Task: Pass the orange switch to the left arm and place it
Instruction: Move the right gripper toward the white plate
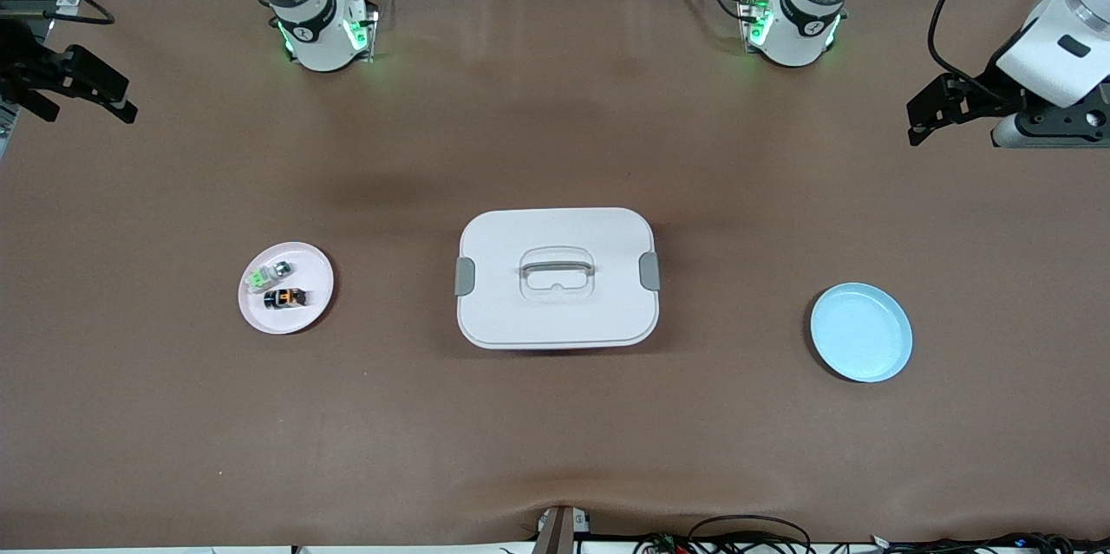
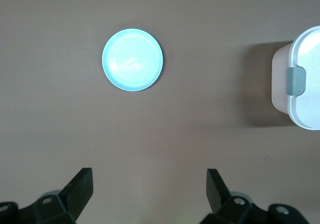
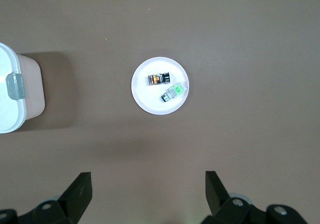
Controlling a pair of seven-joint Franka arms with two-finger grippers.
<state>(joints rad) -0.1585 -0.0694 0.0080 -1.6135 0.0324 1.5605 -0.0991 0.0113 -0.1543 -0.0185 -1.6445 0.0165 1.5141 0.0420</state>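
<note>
Both grippers hang open and empty: right gripper (image 1: 82, 94) and left gripper (image 1: 945, 112) above opposite table ends. You'll find the orange switch (image 1: 284, 298) on the pink plate (image 1: 316, 272), box (image 1: 557, 277) mid-table.

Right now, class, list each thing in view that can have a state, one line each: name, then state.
box: lid on, both side clips down.
orange switch: lying on the pink plate.
green switch: lying on the same plate.
blue plate: bare.
left gripper: jaws open, holding nothing.
right gripper: jaws open, holding nothing.
</note>
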